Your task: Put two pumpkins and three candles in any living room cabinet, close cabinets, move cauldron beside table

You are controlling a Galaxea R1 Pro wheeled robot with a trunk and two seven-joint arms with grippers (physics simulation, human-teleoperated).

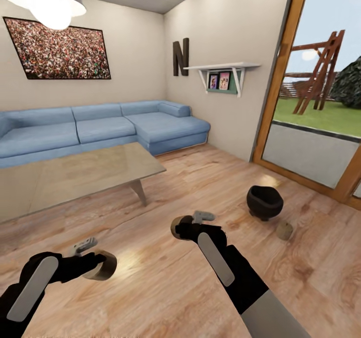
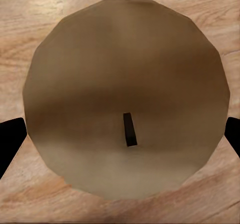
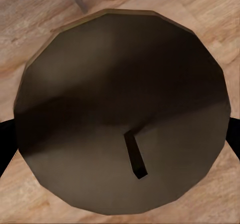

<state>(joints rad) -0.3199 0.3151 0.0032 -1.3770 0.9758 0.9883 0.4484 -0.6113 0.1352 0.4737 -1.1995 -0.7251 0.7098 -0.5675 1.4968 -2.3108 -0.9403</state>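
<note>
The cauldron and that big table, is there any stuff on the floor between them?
No, just bare wooden floor between the cauldron and the table, seen in the head view.

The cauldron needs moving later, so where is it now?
In the head view the cauldron sits on the wood floor at right, near the glass door, with a loose candle just beside it.

Black cauldron (image 1: 264, 201), blue sofa (image 1: 100, 127), beige candle (image 1: 285, 230), wood-grain floor (image 1: 165, 288)
</note>
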